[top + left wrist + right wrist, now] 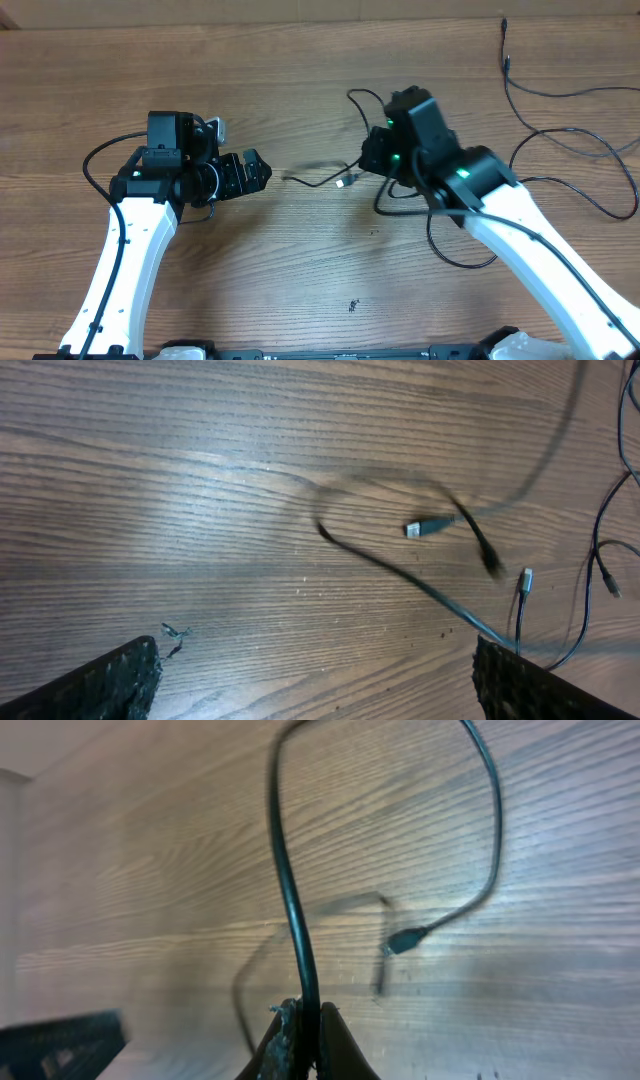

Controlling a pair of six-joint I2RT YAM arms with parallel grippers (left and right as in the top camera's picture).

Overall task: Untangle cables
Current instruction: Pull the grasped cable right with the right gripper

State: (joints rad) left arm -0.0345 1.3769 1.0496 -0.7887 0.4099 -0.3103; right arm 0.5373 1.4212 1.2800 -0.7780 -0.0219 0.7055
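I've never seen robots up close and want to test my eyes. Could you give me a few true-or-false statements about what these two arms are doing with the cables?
1. The right gripper is pinching a thin black cable. True.
2. The left gripper grips a cable too. False: its fingers stand wide open and hold nothing.
3. A silver-tipped plug shows between the two grippers. True.
4. The table has a glass top. False: its surface shows wood grain.
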